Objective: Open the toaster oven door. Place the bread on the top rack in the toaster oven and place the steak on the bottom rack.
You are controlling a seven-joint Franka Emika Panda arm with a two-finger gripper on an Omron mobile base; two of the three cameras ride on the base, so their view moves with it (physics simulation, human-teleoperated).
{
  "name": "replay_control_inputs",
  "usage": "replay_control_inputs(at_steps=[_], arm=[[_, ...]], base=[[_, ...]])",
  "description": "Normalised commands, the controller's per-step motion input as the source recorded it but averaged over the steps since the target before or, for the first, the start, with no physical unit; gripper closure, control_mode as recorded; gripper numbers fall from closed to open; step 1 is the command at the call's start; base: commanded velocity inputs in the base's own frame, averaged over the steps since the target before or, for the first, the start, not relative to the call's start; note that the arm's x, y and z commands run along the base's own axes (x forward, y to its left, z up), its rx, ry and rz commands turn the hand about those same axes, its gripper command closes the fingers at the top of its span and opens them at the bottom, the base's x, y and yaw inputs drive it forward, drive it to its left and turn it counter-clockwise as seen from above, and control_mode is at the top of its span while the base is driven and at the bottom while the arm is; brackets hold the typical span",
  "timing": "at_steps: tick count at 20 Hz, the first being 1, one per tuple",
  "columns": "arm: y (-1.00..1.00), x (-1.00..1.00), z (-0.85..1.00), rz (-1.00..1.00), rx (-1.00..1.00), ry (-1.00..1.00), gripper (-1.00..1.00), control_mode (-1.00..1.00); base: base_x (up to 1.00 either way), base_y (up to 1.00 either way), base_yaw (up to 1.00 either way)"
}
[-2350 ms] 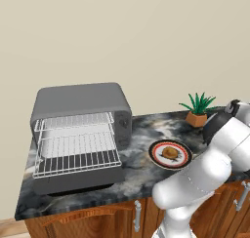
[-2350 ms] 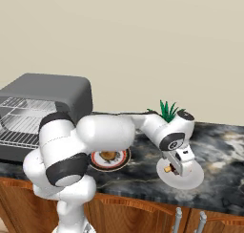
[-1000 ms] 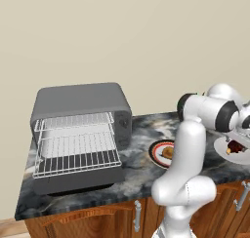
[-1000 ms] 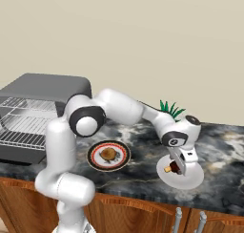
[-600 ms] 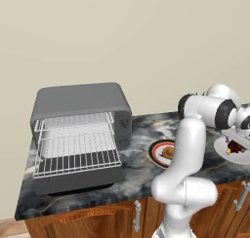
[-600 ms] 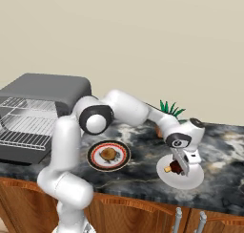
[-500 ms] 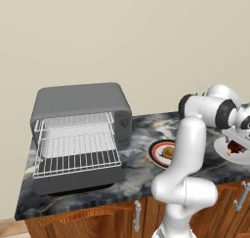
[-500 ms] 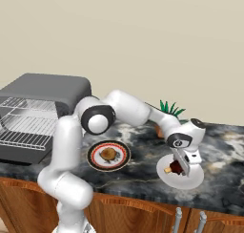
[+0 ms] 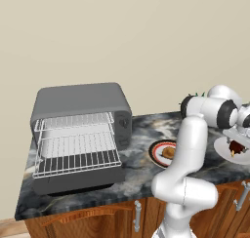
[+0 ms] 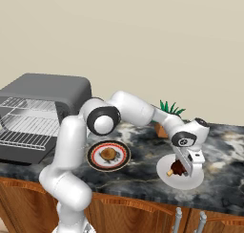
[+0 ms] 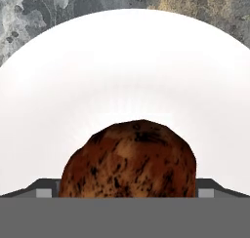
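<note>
The end effector (image 10: 182, 168), its jaws spread wide and empty, hangs directly over the steak (image 11: 129, 159) on the white plate (image 10: 195, 181) at the worktop's right, straddling the lump.

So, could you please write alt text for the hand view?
The steak, a dark reddish-brown lump, sits on a white plate between the open gripper fingertips. Dark marbled counter shows beyond the plate's rim.
</note>
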Motion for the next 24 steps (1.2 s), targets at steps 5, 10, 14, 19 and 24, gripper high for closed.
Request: replay_control_inputs(at_steps=[5,10,14,19,24], arm=[[0.02,-0.01,-0.22,-0.01,0.0,0.12,1.0,-1.0],[0.02,-0.1,-0.08,-0.01,0.01,0.04,1.0,-1.0],[0.01,-0.22,0.09,-0.04,0.07,0.0,1.0,-1.0],[0.18,-0.34,0.26,-0.09,0.06,0.0,1.0,-1.0],[0.44,-0.25,0.33,-0.14,-0.01,0.0,1.0,-1.0]], base=[[0.0,0.0,0.0],[0.0,0.0,0.0],[0.0,0.0,0.0],[0.0,0.0,0.0],[0.0,0.0,0.0]])
